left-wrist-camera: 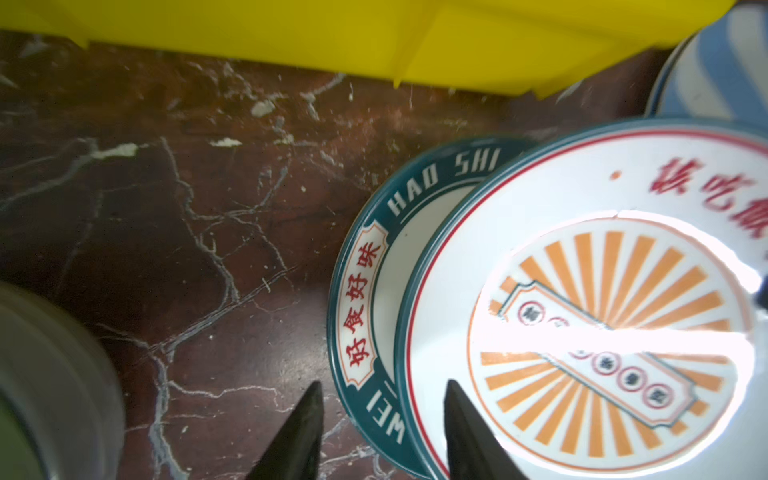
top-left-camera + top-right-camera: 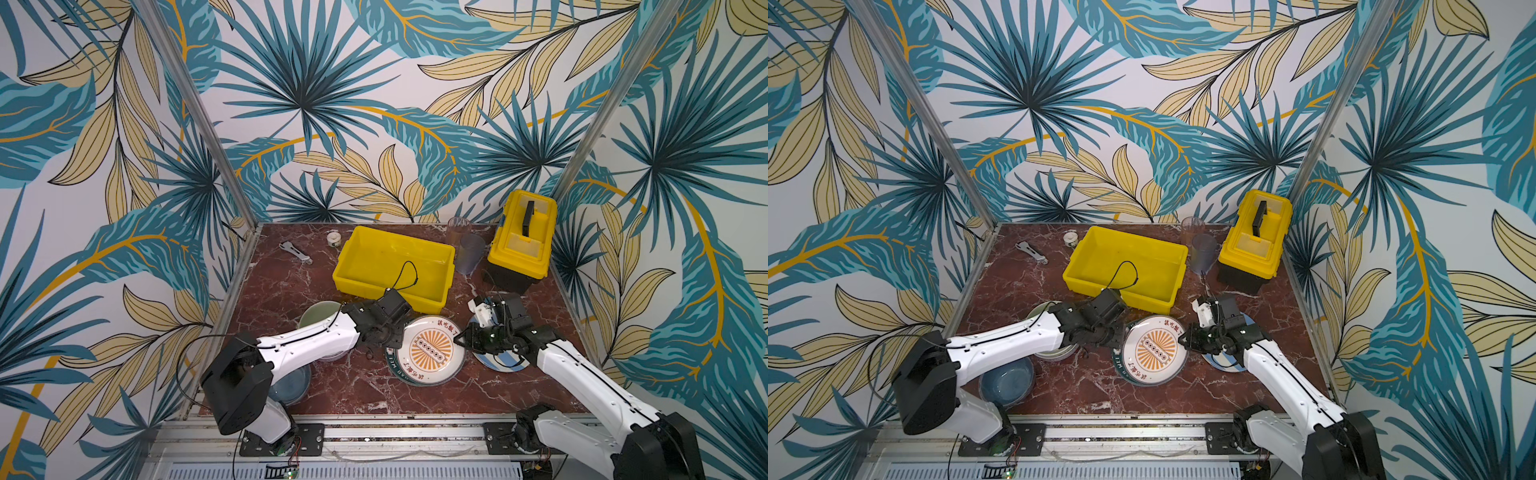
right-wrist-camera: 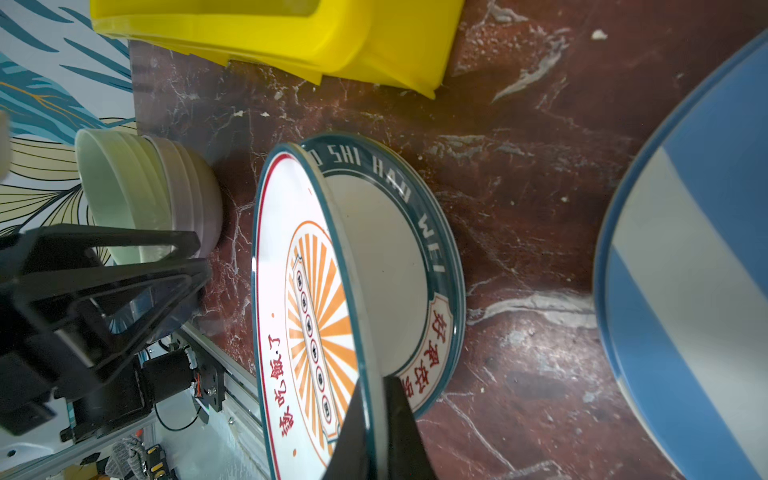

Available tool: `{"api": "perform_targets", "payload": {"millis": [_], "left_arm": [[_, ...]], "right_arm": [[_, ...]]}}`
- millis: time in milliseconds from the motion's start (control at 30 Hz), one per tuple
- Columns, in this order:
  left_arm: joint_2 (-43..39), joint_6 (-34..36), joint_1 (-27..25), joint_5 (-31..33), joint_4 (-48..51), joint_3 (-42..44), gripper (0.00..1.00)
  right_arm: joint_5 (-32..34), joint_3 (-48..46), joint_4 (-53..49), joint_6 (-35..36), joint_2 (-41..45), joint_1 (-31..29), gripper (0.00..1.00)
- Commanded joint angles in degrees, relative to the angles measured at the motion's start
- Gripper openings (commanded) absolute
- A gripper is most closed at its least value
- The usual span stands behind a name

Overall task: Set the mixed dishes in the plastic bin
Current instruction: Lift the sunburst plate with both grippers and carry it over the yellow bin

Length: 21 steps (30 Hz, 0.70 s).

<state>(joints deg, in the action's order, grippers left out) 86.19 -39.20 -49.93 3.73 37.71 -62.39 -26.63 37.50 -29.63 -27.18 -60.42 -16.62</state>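
Mixed dishes, all on the table (image 2: 291, 282) and outside the plastic bin (image 2: 386, 262), which stands toward the far edge. The sunburst plate (image 2: 430, 348) sits just in front of the bin and is tilted. The right gripper (image 2: 459, 341) is clamped on its rim with a finger on each face. That edge is raised off the teal-rimmed plate (image 2: 392, 366), which lies flat beneath it.

The left gripper (image 1: 382, 386) stands at the opposite side of the pair with its jaws apart, gripping nothing. One fingertip is over the table and the other over the sunburst plate. The blue-striped plate (image 2: 496, 361) lies flat just right of the pair, partly under the right arm.

At left, the pale green bowl (image 3: 120, 187) nests in the lilac bowl (image 3: 195, 199), both partly hidden by the left arm in both top views. The blue bowl (image 2: 1007, 382) sits nearer the front edge.

The far tumbler (image 2: 458, 227) and near tumbler (image 2: 471, 253) stand upright between the bin and the yellow toolbox (image 2: 521, 237). The wrench (image 2: 295, 252) and tape roll (image 2: 333, 237) lie toward the far left corner.
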Motion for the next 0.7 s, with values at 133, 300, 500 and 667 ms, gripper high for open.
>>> {"api": "perform_targets", "payload": {"millis": [133,300,500,667], "left_arm": [[-9.8,3.3,2.5,3.0,3.1,-0.9,0.66],[-15.7,5.8,6.4,5.6,3.1,0.5,0.69],[-18.7,8.5,13.5,5.2,3.2,2.3,0.72],[-19.5,10.9,18.2,5.5,3.2,2.2,0.71]], "right_arm": [[-2.6,8.0,-5.5,2.6,1.5,-0.3,0.00],[-1.4,14.6,-7.3,3.8,0.2,-0.2,0.00],[3.8,23.6,-4.8,2.4,-6.3,-0.2,0.00],[8.6,29.5,1.9,-1.7,-13.1,-0.3,0.00]]}}
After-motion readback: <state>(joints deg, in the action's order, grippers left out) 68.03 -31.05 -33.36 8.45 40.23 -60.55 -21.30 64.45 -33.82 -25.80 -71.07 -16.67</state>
